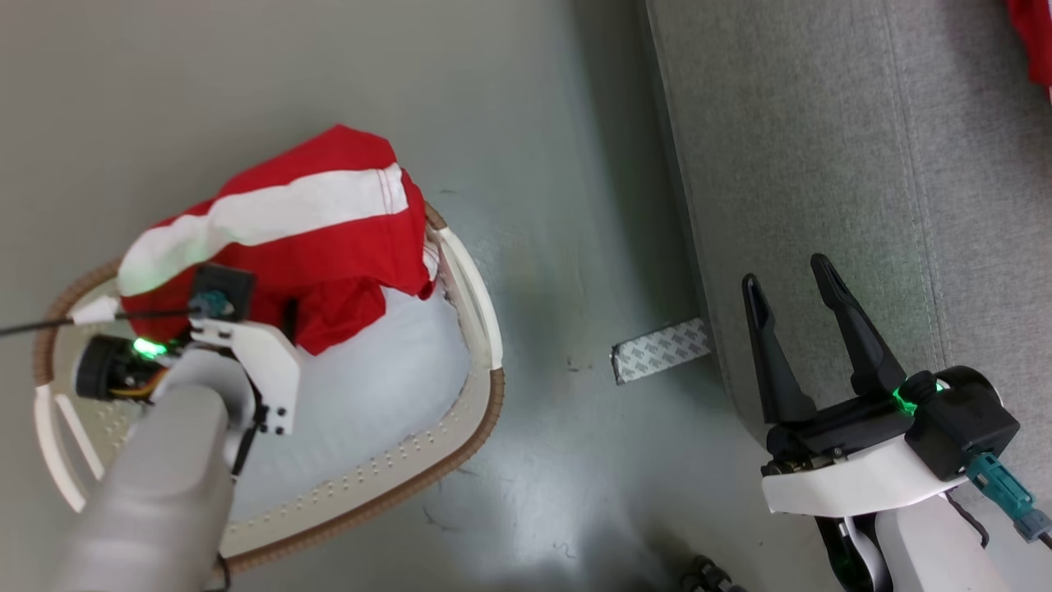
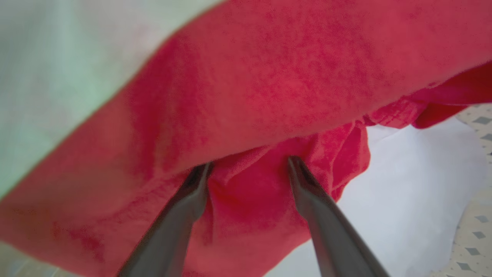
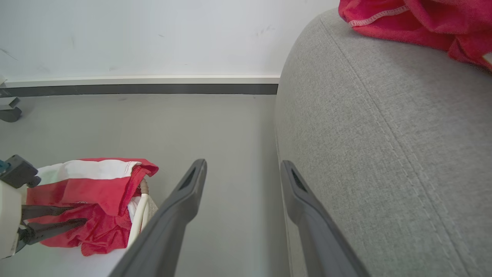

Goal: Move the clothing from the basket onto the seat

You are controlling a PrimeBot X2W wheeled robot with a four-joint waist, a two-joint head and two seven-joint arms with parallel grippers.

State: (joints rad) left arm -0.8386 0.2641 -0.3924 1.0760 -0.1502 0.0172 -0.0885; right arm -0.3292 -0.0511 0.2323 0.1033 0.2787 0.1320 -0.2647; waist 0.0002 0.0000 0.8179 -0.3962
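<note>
Head view — two red garments [image 1: 312,238] [image 1: 1034,41], one basket [image 1: 472,288], one seat [image 1: 822,164].

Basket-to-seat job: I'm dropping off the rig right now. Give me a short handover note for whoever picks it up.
Left hand: open, fingers pushed into the red piece with the white band, not closed on it.
Right hand: open, empty, by the near edge of the seat.
Things: the banded piece is heaped in the basket, spilling over the rim. Another red garment lies on the seat.
Done: one garment on the seat.
Left: close on the banded piece, lift it, lay it on the seat.
</note>
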